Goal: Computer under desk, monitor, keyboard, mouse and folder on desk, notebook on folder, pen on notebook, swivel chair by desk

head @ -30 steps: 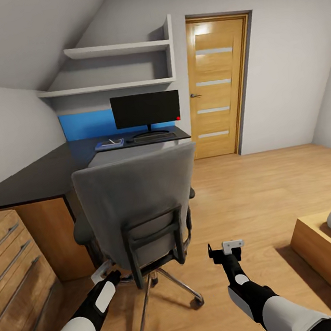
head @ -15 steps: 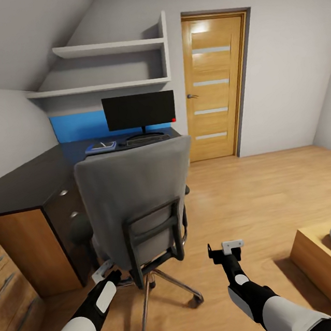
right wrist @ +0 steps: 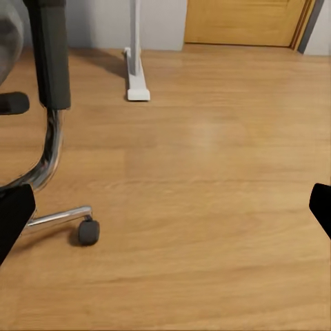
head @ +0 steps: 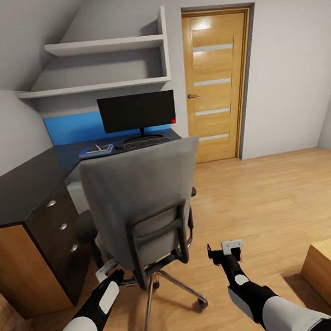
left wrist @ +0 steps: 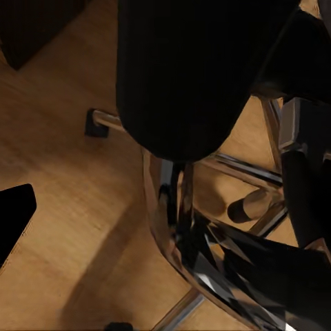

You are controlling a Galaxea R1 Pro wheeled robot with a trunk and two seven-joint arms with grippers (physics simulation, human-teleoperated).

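the right gripper (head: 225, 252), a black pincer with a white block on top, hangs over the bare wood floor (head: 274, 198) to the right of the chair; in the right wrist view its two dark fingertips (right wrist: 14, 214) sit at opposite edges with floor between them, so it is spread wide and grasps nothing. the left gripper (head: 108, 275) sits low behind the grey fabric swivel chair (head: 142, 205), right by the chrome star base (left wrist: 186, 234); whether its jaws are parted or closed i cannot tell, since one dark fingertip (left wrist: 12, 217) alone is seen.

the chair stands with its back toward the camera, just in front of the dark-topped desk (head: 26, 178), whose wooden side and dark drawers are at the left. on the far end of the desk stands the black flat monitor (head: 137, 112), with a dark keyboard (head: 147, 142) at its foot. left of the keyboard lies a blue flat stack (head: 96, 151) with something pale on top, too small to make out. white wall shelves (head: 103, 45) hang above, and a light wooden door (head: 217, 83) is to the right.
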